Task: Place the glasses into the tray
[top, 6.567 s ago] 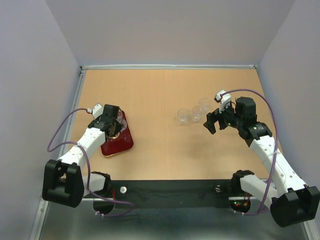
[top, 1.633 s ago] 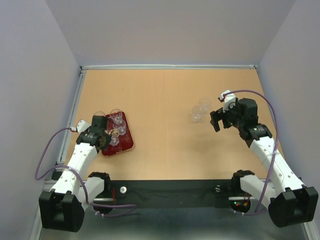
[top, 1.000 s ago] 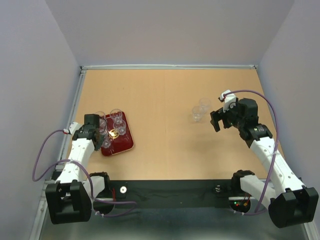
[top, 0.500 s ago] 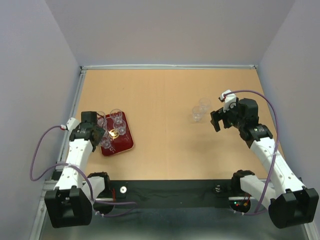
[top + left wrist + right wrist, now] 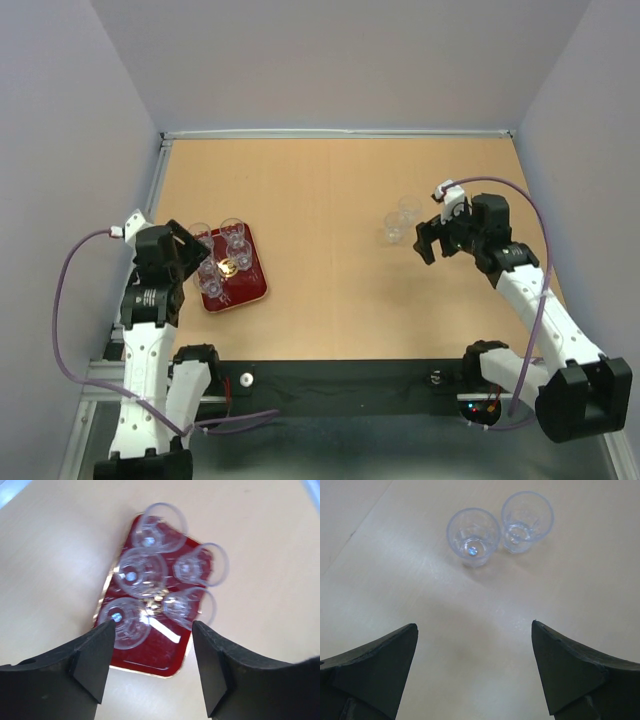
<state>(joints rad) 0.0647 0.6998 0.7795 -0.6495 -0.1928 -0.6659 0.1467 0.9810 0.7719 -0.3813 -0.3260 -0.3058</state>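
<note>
Tan table (image 5: 330, 310) carries it all: nearest, the left tool (image 5: 152, 627) hangs wide open and empty near the tray (image 5: 167, 647), with five glasses (image 5: 140, 572) clustered in it or at its rim; farther off, the right tool (image 5: 474, 625), open still wider and empty, faces two loose glasses (image 5: 472, 535) just beside each other. Best to straddle the nearer one alone, low on its wall, without nudging its neighbour. Since half a second ago the left tool has pulled up and away from the tray, while the right tool has barely moved.

The left arm (image 5: 150, 345) and right arm (image 5: 545, 315) have white links, black joints and looping purple cables (image 5: 57, 320).
</note>
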